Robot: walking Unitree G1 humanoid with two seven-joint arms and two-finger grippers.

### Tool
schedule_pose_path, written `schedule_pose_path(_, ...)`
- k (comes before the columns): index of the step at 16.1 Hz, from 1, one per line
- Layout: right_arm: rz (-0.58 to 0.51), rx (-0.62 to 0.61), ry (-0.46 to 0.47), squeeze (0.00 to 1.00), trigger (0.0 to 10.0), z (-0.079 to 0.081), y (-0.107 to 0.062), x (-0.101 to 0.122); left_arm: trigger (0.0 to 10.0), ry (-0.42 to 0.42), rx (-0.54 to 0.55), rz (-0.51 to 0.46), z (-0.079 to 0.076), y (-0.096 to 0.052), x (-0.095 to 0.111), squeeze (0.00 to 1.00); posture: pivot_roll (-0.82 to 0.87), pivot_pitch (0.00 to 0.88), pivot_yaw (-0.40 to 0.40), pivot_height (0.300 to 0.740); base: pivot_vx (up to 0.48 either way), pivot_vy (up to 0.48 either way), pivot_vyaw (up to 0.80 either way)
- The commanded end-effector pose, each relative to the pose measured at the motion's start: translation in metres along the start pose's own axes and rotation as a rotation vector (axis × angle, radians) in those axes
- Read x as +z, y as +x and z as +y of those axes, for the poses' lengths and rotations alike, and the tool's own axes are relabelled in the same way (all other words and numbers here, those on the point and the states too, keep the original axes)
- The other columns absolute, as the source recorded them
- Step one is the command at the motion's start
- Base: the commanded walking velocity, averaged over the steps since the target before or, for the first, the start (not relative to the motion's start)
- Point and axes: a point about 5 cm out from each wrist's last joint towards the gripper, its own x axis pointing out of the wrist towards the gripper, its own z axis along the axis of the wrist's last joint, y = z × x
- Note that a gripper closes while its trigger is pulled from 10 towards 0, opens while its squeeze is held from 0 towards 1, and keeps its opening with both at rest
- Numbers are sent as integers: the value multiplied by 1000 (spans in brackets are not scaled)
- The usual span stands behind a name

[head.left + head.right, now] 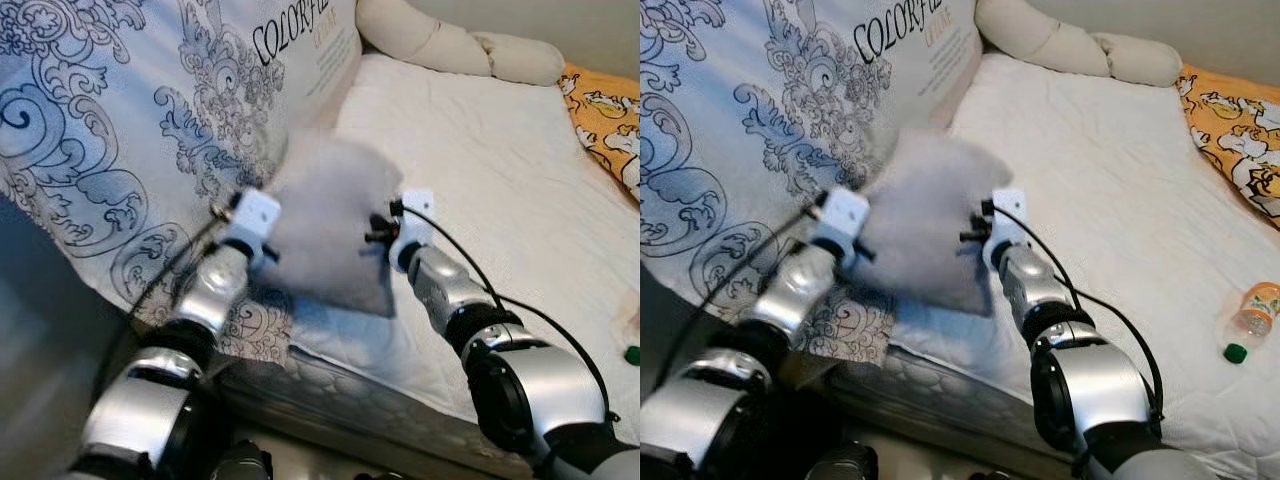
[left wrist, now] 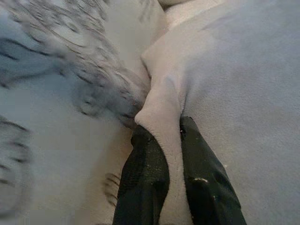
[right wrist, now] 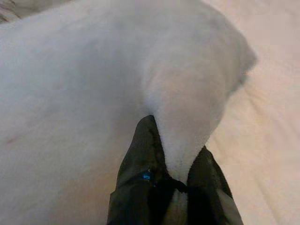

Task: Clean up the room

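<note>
A soft grey pillow (image 1: 330, 225) hangs a little above the front edge of the white mattress (image 1: 500, 170), blurred by motion. My left gripper (image 2: 169, 154) is shut on its left edge, with the fabric pinched between the black fingers (image 2: 145, 173). On the pillow's right edge my right gripper (image 3: 174, 164) is shut too, a fold of the pillow (image 3: 140, 79) wedged between its fingers. Both silver arms reach up from below, the left wrist (image 1: 250, 222) and the right wrist (image 1: 410, 235) on either side of the pillow.
A large duvet with blue-grey swirls (image 1: 120, 130) is heaped on the left of the bed. Cream bolster pillows (image 1: 450, 45) lie at the head, an orange patterned cloth (image 1: 605, 115) at far right. A plastic bottle with a green cap (image 1: 1250, 320) lies on the mattress to the right.
</note>
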Motion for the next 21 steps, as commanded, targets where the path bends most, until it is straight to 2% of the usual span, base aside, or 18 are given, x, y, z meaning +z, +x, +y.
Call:
schedule_pose_path(1, 1, -118, -6, 0, 10000, -23, -4, 2, 10000, 5, 64, 27, 8, -2, -7, 0, 209, 53, -101, 740, 0, 0, 0)
schedule_pose_path(3, 11, -136, -6, 0, 10000, -25, -5, 0, 10000, 1, 50, 39, 2, -3, -10, 0, 201, 54, -99, 740, 0, 0, 0)
schedule_pose_path(4, 11, -126, 15, 94, 10000, -26, -5, 0, 10000, -35, 52, 47, 4, -1, -8, 1000, 201, 57, -100, 740, 0, 0, 0)
schedule_pose_path(5, 12, -128, 13, 94, 10000, -26, -5, 0, 10000, -35, 63, 50, 6, 0, -8, 1000, 201, 57, -100, 740, 0, 0, 0)
schedule_pose_path(6, 10, -119, 41, 1000, 10000, -26, -6, -1, 10000, -48, 71, 64, 9, 1, -9, 1000, 199, 55, -99, 740, 0, 0, 0)
schedule_pose_path(11, -23, -64, 126, 1000, 10000, -17, -6, -7, 10000, 29, 124, 120, 34, -5, -24, 1000, 175, 20, -88, 740, 0, 0, 0)
schedule_pose_path(14, -58, -20, 206, 1000, 10000, -13, -9, -15, 10000, 46, 161, 114, 48, -5, -22, 1000, 147, 0, -81, 740, 0, 0, 0)
schedule_pose_path(16, -91, -11, 260, 1000, 10000, -15, -12, -21, 10000, 10, 170, 71, 54, -2, -13, 1000, 137, 0, -77, 740, 0, 0, 0)
schedule_pose_path(17, -99, -11, 272, 1000, 10000, -16, -13, -22, 10000, -4, 167, 60, 54, -1, -10, 933, 137, 0, -77, 740, 0, 0, 0)
schedule_pose_path(18, -127, -9, 298, 1000, 10000, -20, -16, -22, 10000, -70, 128, 23, 54, 1, -4, 0, 125, 0, -70, 740, 0, 0, 0)
schedule_pose_path(20, -187, 20, 317, 1000, 10000, -28, -22, -22, 10000, -222, -18, -64, 47, 4, 11, 0, 105, 0, -56, 740, 0, 0, 0)
schedule_pose_path(21, -219, 60, 294, 1000, 10000, -34, -30, -21, 10000, -300, -177, -118, 36, 5, 21, 0, 99, 0, -49, 740, 0, 0, 0)
